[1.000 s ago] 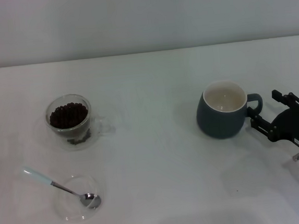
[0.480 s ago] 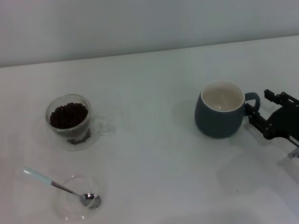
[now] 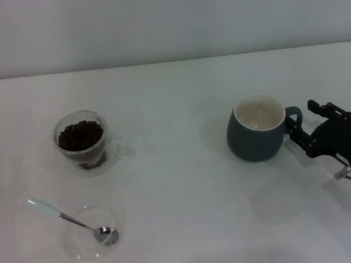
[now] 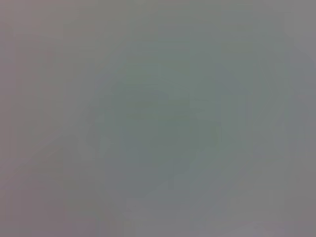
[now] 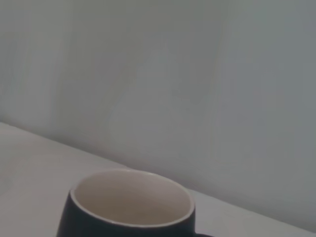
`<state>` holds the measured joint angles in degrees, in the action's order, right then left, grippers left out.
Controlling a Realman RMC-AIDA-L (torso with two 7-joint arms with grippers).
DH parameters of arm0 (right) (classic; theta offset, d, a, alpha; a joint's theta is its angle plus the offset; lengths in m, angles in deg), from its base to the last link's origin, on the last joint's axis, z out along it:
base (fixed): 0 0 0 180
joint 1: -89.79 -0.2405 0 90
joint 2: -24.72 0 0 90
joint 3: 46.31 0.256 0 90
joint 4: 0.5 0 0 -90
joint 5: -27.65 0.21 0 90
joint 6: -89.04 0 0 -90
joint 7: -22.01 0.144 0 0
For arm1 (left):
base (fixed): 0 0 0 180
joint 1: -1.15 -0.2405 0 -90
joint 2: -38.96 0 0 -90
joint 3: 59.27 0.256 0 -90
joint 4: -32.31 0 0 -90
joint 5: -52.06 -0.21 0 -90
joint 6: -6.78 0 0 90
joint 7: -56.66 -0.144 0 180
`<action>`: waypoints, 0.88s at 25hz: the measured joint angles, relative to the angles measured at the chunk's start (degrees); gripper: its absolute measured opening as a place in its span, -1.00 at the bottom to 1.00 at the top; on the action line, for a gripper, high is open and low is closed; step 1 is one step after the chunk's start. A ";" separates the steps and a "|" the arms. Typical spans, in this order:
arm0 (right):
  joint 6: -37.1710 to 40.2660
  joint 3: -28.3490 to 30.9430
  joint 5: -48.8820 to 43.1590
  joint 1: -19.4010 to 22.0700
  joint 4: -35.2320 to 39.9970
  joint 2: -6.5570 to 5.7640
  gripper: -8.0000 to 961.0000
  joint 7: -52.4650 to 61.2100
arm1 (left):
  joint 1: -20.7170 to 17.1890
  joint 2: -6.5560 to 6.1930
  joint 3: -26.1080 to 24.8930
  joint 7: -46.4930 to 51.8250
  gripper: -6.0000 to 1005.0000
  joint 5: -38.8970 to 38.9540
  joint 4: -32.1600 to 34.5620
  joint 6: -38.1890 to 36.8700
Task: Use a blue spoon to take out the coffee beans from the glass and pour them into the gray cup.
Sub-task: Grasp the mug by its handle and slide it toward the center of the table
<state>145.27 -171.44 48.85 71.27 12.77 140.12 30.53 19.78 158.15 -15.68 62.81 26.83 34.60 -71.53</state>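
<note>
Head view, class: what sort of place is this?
Probably a plain test bench for robot trials: a bare white table against a blank wall, a few props, the glass of beans and the gray cup, and the right gripper.

Stood upright — gray cup empty at right, glass holding coffee beans at left; blue spoon lay nearer.

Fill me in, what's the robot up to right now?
The right gripper is at the handle of the gray cup, which looks empty. The coffee beans are all in the glass on the robot's left. The blue spoon lies untouched, its bowl resting in a clear dish. The left arm is not in sight. No scooping has begun.
</note>
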 joint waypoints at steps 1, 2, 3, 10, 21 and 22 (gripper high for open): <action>-0.32 0.03 0.02 -0.17 -0.01 0.00 0.26 0.00 | 0.00 -0.01 0.00 0.00 0.62 0.00 0.00 0.00; -0.68 0.05 0.07 -0.40 -0.03 0.00 0.26 0.00 | 0.00 -0.02 0.01 0.00 0.62 0.00 0.00 0.00; -1.08 0.06 0.10 -0.63 -0.05 0.00 0.26 0.00 | 0.00 -0.05 0.00 0.00 0.62 0.00 0.00 0.00; -2.09 0.07 0.17 -1.41 -0.38 0.00 0.15 0.01 | 0.00 -0.11 0.00 -0.02 0.62 0.01 0.02 0.01; -2.01 -0.02 0.16 -1.42 0.09 0.00 -0.23 0.55 | 0.00 -0.11 0.00 -0.30 0.62 0.01 -0.18 0.01; -2.02 -0.15 0.16 -1.39 0.24 0.00 -0.24 0.58 | 0.00 -0.11 0.01 -0.33 0.62 0.01 -0.18 0.01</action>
<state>143.26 -171.58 49.01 69.88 13.01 140.11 31.10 19.78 158.04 -15.68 62.48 26.84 34.42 -71.52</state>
